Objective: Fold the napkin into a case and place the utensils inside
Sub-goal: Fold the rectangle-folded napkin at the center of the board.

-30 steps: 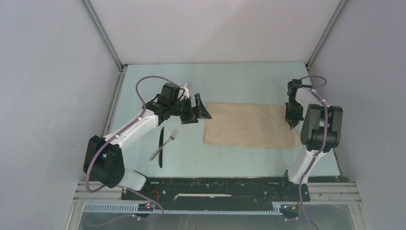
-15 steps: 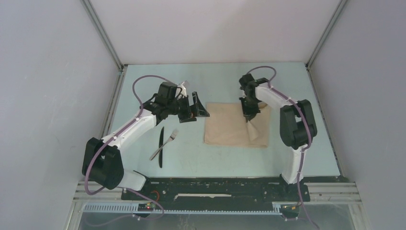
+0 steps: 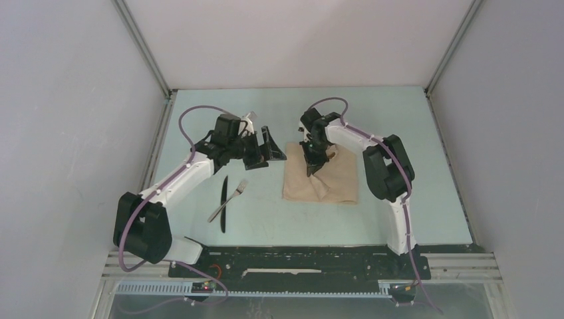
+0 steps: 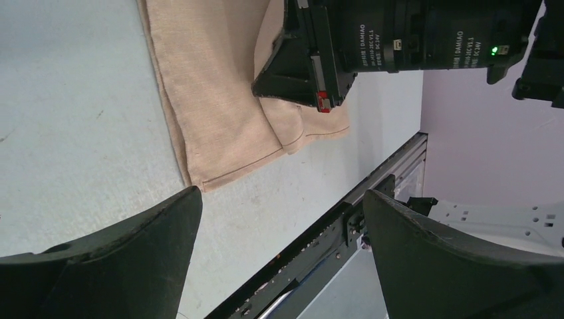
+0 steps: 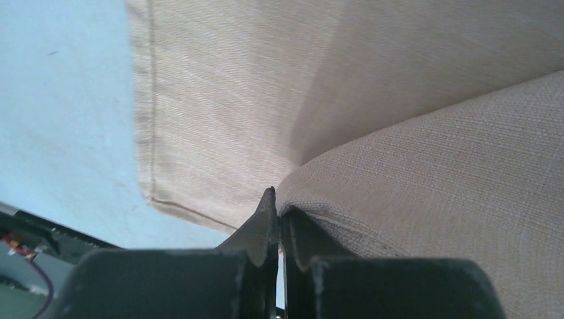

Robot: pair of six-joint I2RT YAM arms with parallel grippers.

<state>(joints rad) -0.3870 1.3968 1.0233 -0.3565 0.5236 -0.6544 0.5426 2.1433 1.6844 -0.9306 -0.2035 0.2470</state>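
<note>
The napkin (image 3: pixel 336 186) lies near the middle of the table (image 3: pixel 399 219), about midway between the left and right edges, and is only partly folded. One layer rests flat, and a flap is held up over it, forming a soft rounded bend rather than a pressed crease. The right claw (image 5: pixel 276 206) is clamped on the hem of that flap, above the left half of the cloth. The left claw (image 4: pixel 279 219) stands apart and holds nothing, hovering just off the napkin's left edge. Toward the table's left edge, well short of the cloth, the knife (image 3: pixel 223 216) and fork (image 3: pixel 234 193) lie crossed and untouched. I judge the work to be early. This fold needs laying flat, the cloth needs narrowing further, and both utensils are yet to go in.
</note>
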